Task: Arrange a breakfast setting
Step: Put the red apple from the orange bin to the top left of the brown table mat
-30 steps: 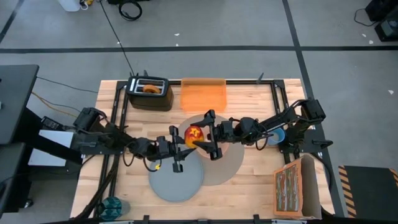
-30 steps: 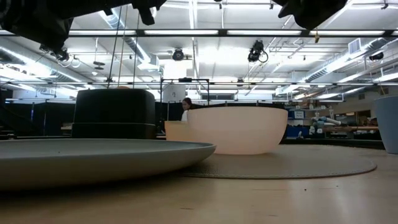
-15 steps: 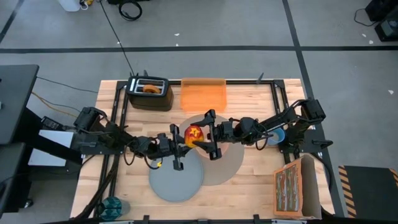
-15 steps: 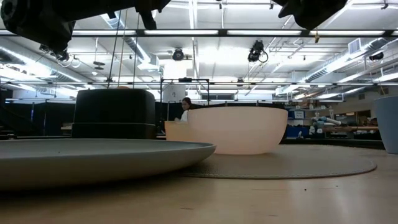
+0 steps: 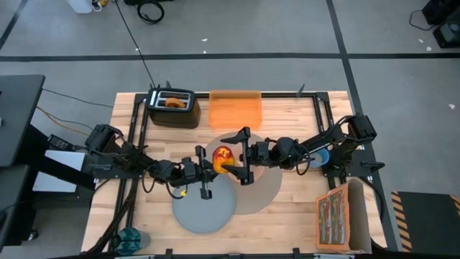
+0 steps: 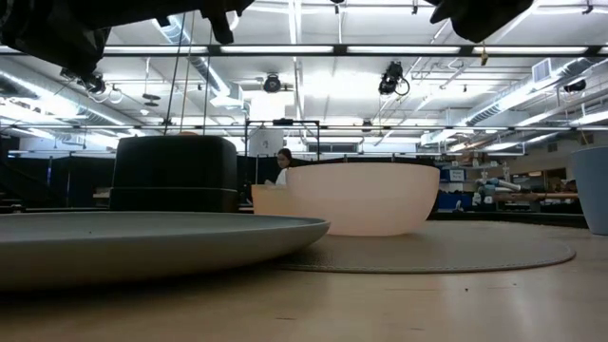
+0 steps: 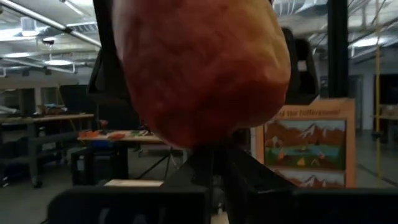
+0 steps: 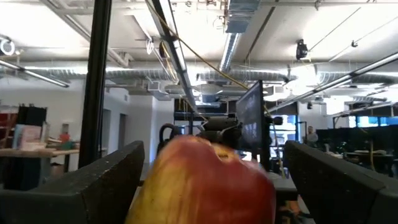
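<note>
The left claw (image 5: 208, 167) is closed beside the red apple (image 5: 223, 154) above the pink bowl (image 6: 361, 198). The right claw (image 5: 241, 154) is spreading open around the apple, fingers (image 8: 93, 190) flanking it

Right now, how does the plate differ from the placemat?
The plate is smaller and plain grey; the placemat is larger and grey-brown. The plate has a raised rim, while the placemat lies flat. Nothing rests on the plate; the placemat carries the pink bowl. Both are round, and the plate overlaps the placemat's edge.
</note>
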